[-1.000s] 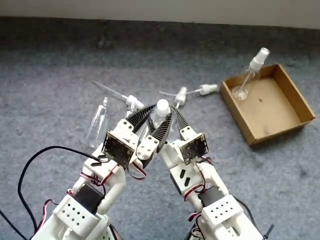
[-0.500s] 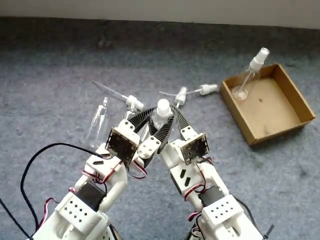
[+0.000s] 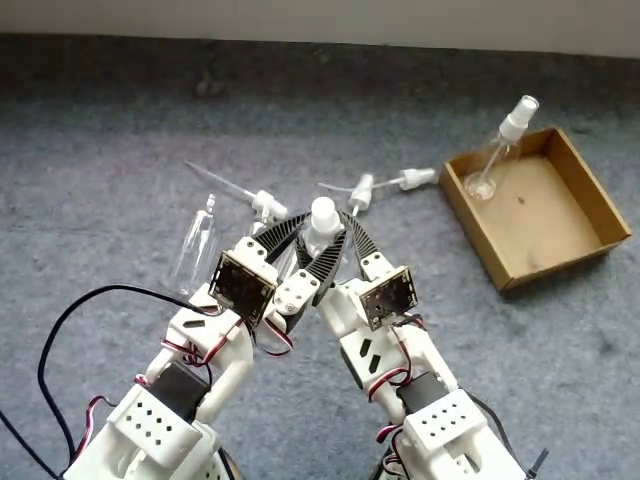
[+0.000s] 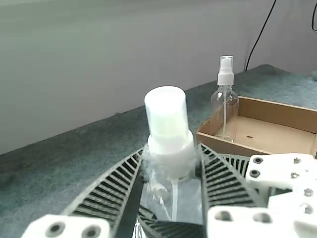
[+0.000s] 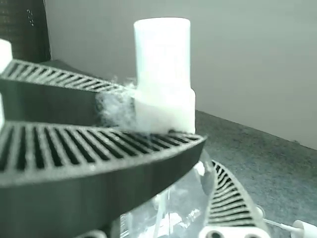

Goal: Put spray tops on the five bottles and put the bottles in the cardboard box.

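Observation:
A clear bottle with a white spray top stands upright between both arms near the middle of the carpet. My left gripper is partly open around it from the left, its ribbed black fingers flanking the neck under the top. My right gripper is shut on the same bottle from the right, and its fingers hold the body lower down. The cardboard box lies at the right. One capped bottle stands in its far corner.
An uncapped clear bottle lies on the carpet left of the arms. Three loose spray tops with tubes lie just beyond the grippers. A black cable loops at the left arm's base.
The left arm's wrist has turned slightly. The right arm and the bottle have stayed in place.

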You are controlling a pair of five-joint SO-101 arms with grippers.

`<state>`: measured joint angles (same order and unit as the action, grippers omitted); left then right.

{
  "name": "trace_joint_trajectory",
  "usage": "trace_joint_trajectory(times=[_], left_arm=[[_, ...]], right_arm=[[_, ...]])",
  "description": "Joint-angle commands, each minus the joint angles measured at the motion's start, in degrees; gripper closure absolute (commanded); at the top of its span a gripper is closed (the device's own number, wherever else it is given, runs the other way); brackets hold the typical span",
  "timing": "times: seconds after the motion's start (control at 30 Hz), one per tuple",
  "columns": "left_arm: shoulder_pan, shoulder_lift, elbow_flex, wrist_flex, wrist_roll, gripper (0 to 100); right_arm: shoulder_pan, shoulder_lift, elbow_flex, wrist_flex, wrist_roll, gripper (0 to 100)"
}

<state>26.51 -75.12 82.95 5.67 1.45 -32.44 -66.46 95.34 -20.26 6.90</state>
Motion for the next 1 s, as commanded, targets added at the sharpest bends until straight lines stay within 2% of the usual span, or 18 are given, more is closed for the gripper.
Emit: trace_joint_trajectory(times=[0.0,0.2,0.47,0.6,0.77,0.83,0.9,0.97], left_arm=[[-1.10,-0.75,-7.16,9.58,-0.62,89],[-1.01,-10.77,-8.92,19.25,-0.62,89],[-1.71,-28.00,-9.36,38.59,-0.79,89],[-6.73,-29.85,-13.76,48.88,1.58,89],[-14.46,-29.14,-18.59,53.98,3.87,93],[-16.13,-29.14,-19.74,56.18,3.78,100],[-18.15,-29.14,-20.44,58.90,3.87,98],[-19.74,-29.14,-20.88,60.57,3.87,99]], right_arm=[[0.57,-1.01,6.02,-0.66,0.53,89.7],[0.57,-0.92,6.02,-0.66,0.53,89.7],[0.57,-1.10,6.02,1.71,0.62,89.7],[0.57,-1.10,6.02,2.15,0.70,89.7],[1.10,-1.10,5.58,2.24,0.70,89.7],[3.30,-1.10,5.49,2.42,0.70,89.7],[6.64,-1.10,5.49,2.51,0.53,89.7],[9.36,-1.19,4.62,2.51,0.53,89.7]])
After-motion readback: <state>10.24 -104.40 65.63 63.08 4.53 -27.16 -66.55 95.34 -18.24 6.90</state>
